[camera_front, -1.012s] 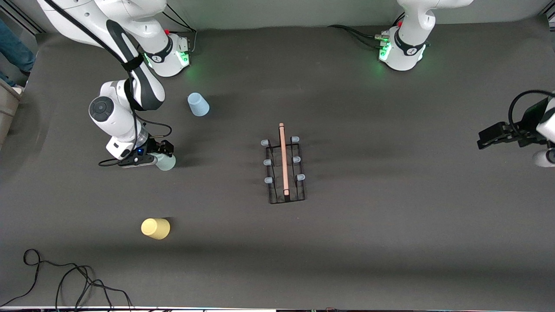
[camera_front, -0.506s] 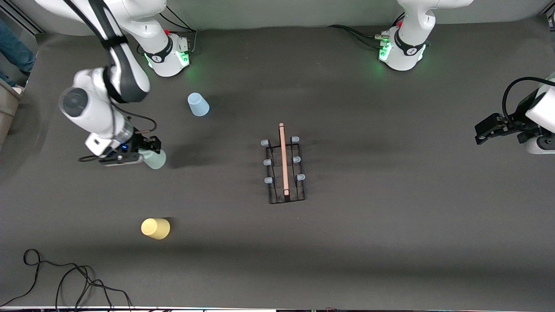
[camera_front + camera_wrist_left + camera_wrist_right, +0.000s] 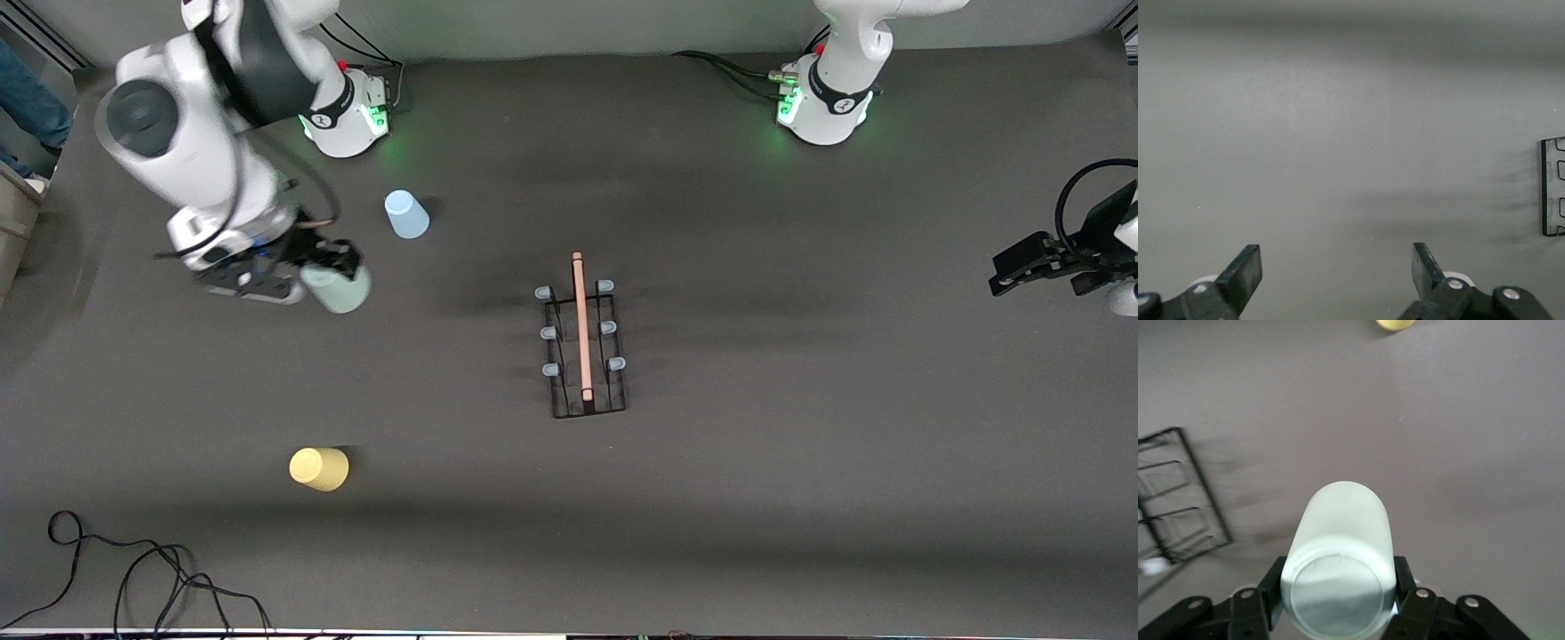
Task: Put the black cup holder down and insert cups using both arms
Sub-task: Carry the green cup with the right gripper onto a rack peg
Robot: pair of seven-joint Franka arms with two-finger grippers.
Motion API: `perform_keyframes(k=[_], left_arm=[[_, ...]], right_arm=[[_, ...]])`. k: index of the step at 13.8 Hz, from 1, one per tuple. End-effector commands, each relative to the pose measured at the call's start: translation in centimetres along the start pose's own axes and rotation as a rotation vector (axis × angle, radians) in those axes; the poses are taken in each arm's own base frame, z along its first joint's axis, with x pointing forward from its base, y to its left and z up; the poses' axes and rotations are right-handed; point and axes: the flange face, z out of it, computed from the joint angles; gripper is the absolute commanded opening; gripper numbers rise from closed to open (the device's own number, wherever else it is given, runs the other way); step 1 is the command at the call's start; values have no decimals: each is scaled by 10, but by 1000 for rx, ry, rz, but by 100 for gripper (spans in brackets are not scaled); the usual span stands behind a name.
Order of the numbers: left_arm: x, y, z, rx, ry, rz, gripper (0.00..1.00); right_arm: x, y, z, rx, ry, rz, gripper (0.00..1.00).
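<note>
Right wrist view: green cup (image 3: pixel 1341 560) between right end effector (image 3: pixel 1338 590) fingers.

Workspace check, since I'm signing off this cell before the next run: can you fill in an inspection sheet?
Surface: dark mat, flat.
Job's things: black cup holder upright mid-table, pegs bare; blue cup and yellow cup upside down toward the right arm's end; green cup held.
Clutter: nothing seen.
Grippers: right claw shut on the green cup, above the mat; left claw open, empty, waiting at its end.
Cables: loose black cable at the near edge.
Surroundings: someone's leg beside the right arm's end.
</note>
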Motion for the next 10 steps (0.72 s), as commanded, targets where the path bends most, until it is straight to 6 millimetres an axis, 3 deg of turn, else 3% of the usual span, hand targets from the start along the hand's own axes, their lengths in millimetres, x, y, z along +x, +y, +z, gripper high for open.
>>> perform_keyframes(k=[1, 3, 5, 8, 10], left_arm=[[-6, 5, 2, -15, -1, 20, 100], [-9, 6, 3, -16, -21, 24, 100], [-16, 8, 3, -8, -55, 25, 98], [-18, 8, 5, 12, -36, 29, 98], [-20, 9, 1, 12, -25, 30, 98]], right_arm=[[-33, -103, 9, -7, -7, 235, 16], [-45, -158, 21, 4, -10, 392, 16], [-58, -194, 36, 22, -49, 456, 16], [-78, -218, 70, 22, -49, 474, 16], [-79, -226, 87, 26, -44, 493, 16]])
